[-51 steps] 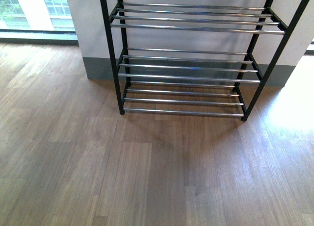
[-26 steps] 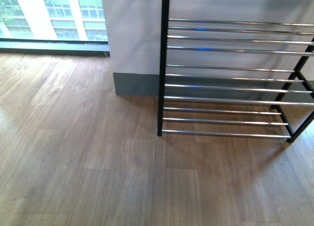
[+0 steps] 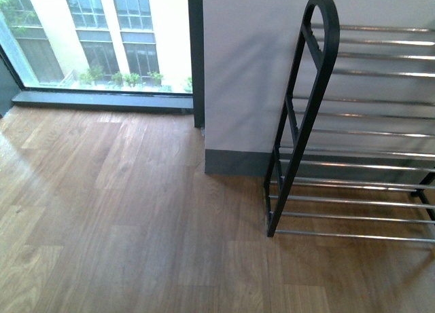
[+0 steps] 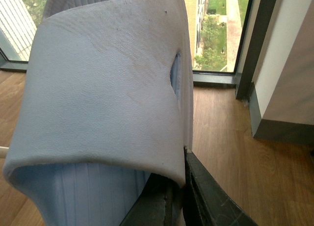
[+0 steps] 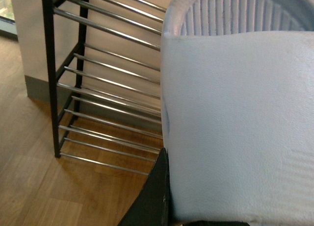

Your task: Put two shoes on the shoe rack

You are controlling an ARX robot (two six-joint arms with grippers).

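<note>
With the left gripper [image 4: 179, 202] seemingly pinched shut on the left shoe [image 4: 103, 88] and the right gripper [image 5: 158, 196] on the right shoe [image 5: 235, 123], jaws mostly hidden, I'd face the shoe rack [image 3: 301, 133] squarely, then lower each flat across the rods.

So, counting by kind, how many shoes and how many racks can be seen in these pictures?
White shoes: 2 (left wrist view, right wrist view)
Shoe rack: 1
Total: 3
</note>
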